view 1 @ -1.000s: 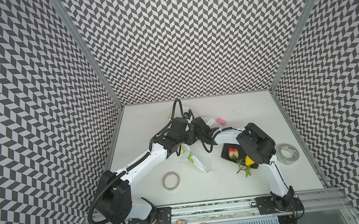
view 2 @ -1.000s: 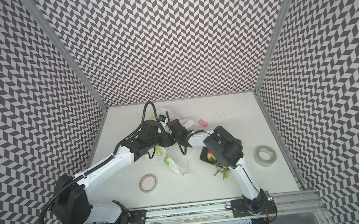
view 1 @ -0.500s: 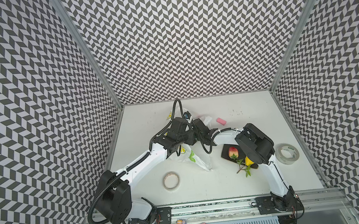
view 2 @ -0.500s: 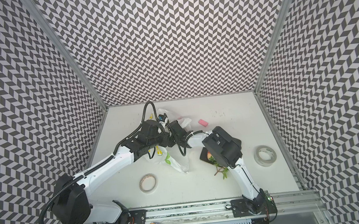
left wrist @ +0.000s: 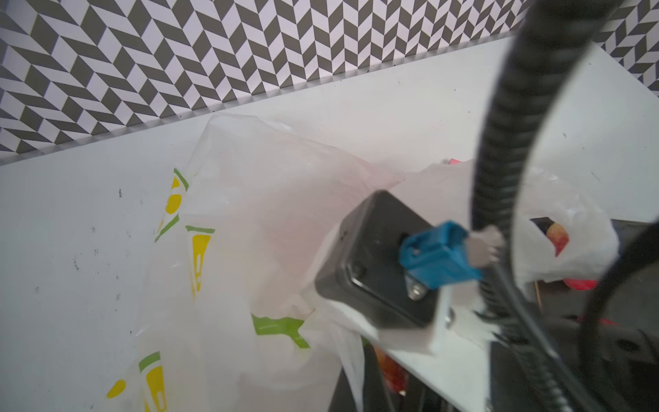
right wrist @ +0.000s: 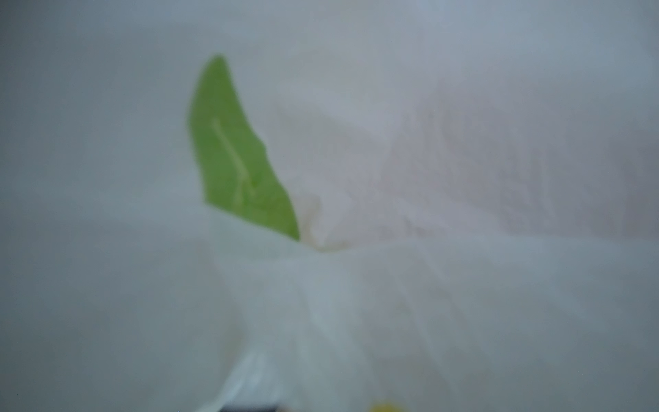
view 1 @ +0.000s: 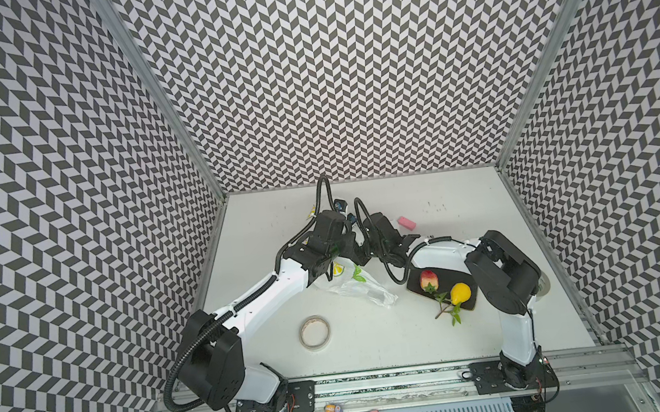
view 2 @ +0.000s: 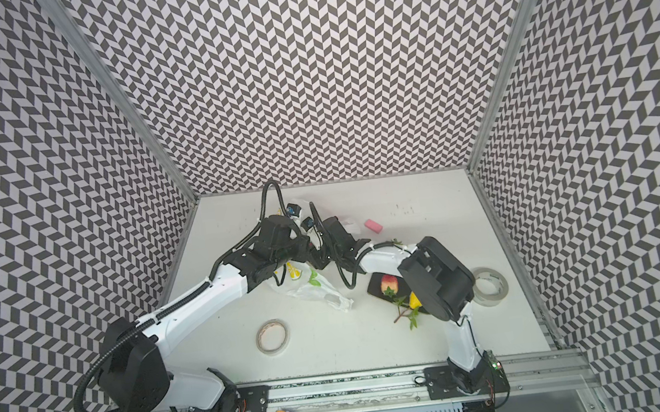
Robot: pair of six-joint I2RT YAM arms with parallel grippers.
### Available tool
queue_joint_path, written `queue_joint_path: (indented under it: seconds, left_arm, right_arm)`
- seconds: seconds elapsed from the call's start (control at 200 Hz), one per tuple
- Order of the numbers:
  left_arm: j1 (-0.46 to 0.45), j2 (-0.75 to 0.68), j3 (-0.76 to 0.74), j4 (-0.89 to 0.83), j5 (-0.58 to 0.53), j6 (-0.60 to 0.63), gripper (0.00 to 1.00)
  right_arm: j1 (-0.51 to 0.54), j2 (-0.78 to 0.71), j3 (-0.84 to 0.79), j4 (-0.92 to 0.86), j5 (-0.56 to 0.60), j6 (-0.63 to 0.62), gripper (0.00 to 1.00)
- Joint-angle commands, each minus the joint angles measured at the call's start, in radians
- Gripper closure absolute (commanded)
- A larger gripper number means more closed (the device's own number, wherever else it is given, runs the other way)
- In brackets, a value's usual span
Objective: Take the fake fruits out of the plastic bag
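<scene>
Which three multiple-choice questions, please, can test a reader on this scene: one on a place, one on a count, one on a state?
1. Where is the strawberry?
A on the tray
B in the bag
C in a cup

2. How many tape rolls lie on the table?
A one
B two
C four

3. How is the bag?
A folded flat
B crumpled
C hung on a wall

Key:
1 A, it sits on the dark tray near the pear.
2 B, one beige and one grey show in a top view.
3 B, its film is full of creases in both top views.
</scene>
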Motion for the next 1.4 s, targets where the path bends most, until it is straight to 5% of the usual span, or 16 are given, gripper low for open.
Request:
queue_joint_path:
  seconds: [0.0, 0.36, 0.626, 0.921, 1.157, 1.397]
  left_arm:
    - [0.008, 0.015, 0.033, 0.009, -0.028, -0.026, 1.0]
    - [0.019, 0.052, 0.066, 0.004, -0.032, -0.034, 1.0]
    - [0.028, 0.05, 0.051, 0.01, -0.029, -0.018, 1.0]
    - [0.042, 0.022, 0.008, 0.034, -0.023, 0.034, 1.0]
    - [0.042, 0.018, -0.007, 0.04, -0.015, 0.052, 1.0]
    - [0.042, 0.011, -0.017, 0.058, -0.023, 0.079, 1.0]
  right_arm:
    - [0.006, -0.089, -0.059, 0.061, -0.032, -0.027, 0.5]
    - [0.006, -0.293, -0.242, 0.089, -0.131, -0.063, 0.51]
    - [0.006, -0.521, -0.383, 0.014, -0.03, -0.005, 0.52]
    - [-0.036, -0.74, -0.489, -0.115, 0.212, 0.14, 0.55]
    - [-0.183, -0.693, -0.544, -0.047, 0.254, 0.247, 0.56]
    - [-0.236, -0.427, -0.417, -0.041, 0.243, 0.155, 0.56]
